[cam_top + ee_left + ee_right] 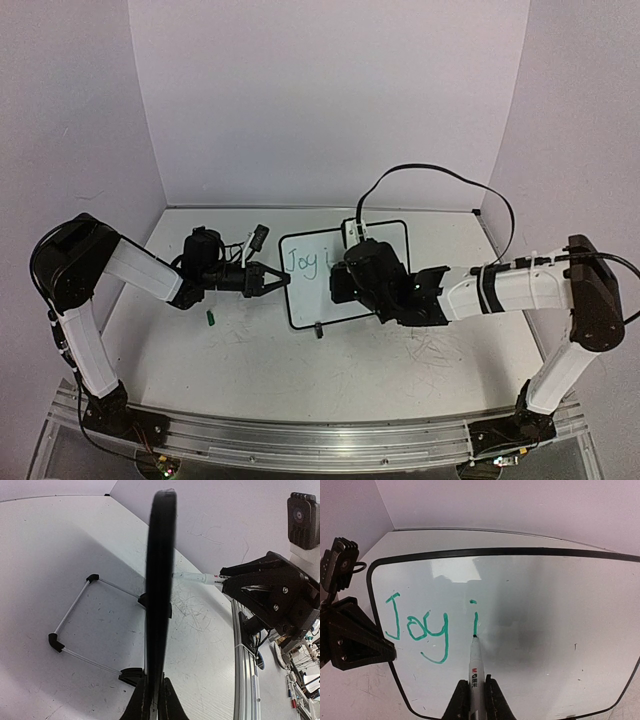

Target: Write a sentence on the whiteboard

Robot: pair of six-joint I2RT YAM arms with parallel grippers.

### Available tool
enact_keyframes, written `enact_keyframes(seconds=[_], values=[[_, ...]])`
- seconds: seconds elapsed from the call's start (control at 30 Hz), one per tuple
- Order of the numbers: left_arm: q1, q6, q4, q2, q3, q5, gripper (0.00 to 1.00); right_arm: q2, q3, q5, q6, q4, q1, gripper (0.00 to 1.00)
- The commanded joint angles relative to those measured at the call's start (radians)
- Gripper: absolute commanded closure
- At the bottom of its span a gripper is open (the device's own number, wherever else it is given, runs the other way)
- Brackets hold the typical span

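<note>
Marker (474, 664), clenched between the fingers of the right gripper (472, 690), points tip-first at the whiteboard (555, 605). Its tip sits at the foot of the green "i" that follows "Joy" in the sentence (417, 627). Bare board lies to the tip's right, so the next letter likely calls for a sideways shift along that line. The left gripper (153, 692) is clamped on the board's left edge, steadying it as it stands on the table (250, 360).
</note>
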Motion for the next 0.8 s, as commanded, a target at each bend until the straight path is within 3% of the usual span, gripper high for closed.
enact_keyframes(seconds=[0.0,0.43,0.77], values=[[-0.011,0.017,0.021,-0.043,-0.009,0.028,1.0,-0.009,-0.012,0.004,0.023,-0.015,0.003,1.0],[-0.011,0.016,0.02,-0.042,-0.01,0.028,1.0,-0.098,-0.009,0.019,0.001,-0.007,-0.005,1.0],[-0.011,0.017,0.021,-0.043,-0.01,0.025,1.0,-0.05,0.044,0.029,-0.047,0.008,-0.016,1.0]])
